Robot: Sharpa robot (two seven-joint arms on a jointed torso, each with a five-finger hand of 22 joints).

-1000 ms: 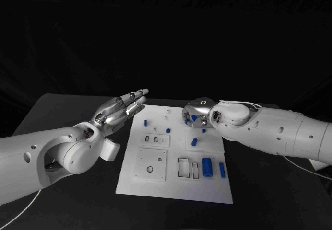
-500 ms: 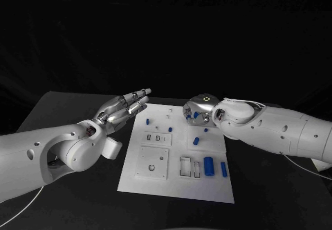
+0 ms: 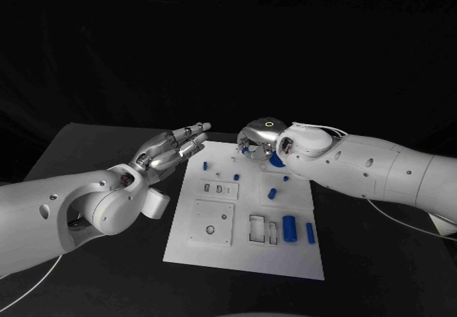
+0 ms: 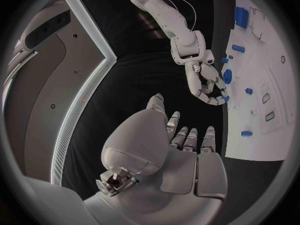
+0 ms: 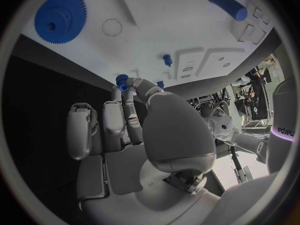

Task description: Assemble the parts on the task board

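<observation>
Two hands: both are up over the black table (image 3: 86, 148), one at each side of the far end of the task board (image 3: 243, 247).
Left hand: the left hand (image 3: 174, 150) is flat, with its fingers (image 4: 190, 137) straight and a little apart. It holds nothing. It is where it was a second ago.
Right hand: the right hand (image 3: 255, 141) pinches a small blue gear (image 5: 122, 79) between its thumb and one fingertip. Its other fingers are curled in beside them.
What changed: the right hand has gone a bit up and toward the far edge of the board since a second ago. It still has the small gear.
Small blue gear: right at the tips of the right hand's pinching fingers, lifted off the board.
Big blue gear: the big blue gear (image 5: 60, 17) lies flat on the board, to the right of the right hand's fingertips and not touching them.
Blue rod: a blue rod (image 5: 228, 4) lies on the board too, well away from the right fingers.
Other parts: more blue pieces (image 3: 288, 228) lie on the near part of the board, far from both hands' fingers. None of them has moved.
</observation>
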